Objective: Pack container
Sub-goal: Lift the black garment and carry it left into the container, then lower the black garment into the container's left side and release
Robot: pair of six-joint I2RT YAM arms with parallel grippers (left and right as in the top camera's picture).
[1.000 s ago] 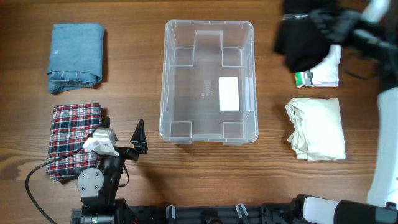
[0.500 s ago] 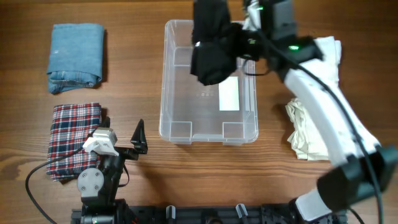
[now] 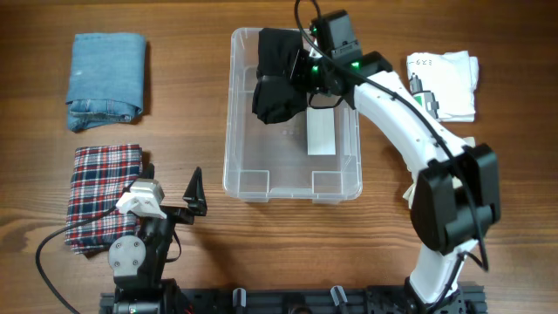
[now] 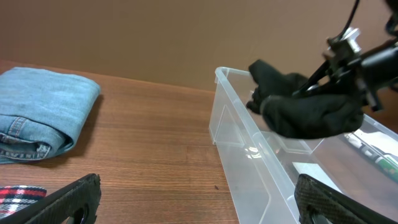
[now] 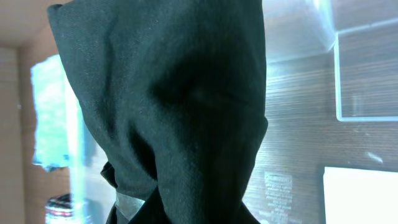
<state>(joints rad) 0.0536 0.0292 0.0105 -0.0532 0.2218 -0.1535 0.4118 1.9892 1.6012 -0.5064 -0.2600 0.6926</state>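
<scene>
Hanging over the container [image 3: 270, 153], right jaws pinch a black garment [image 3: 277, 78]; left jaws spread.

Container [image 3: 228, 131]: clear plastic, white label [image 3: 322, 133]
Hanging garment [image 3: 279, 74]: plain black
Far-left jeans [image 3: 106, 78]: faded blue denim
Near-left shirt [image 3: 100, 187]: red, navy, white plaid
Far-right cloth [image 3: 453, 83]: white
Table [image 3: 174, 113]: brown woodgrain

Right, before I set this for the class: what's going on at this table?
The right pincer is shut on a black garment, holding it over the far end of the clear container. The left pincer sits open beside the plaid cloth, holding nothing. The folded jeans and a white shirt lie on the table, unpacked.
</scene>
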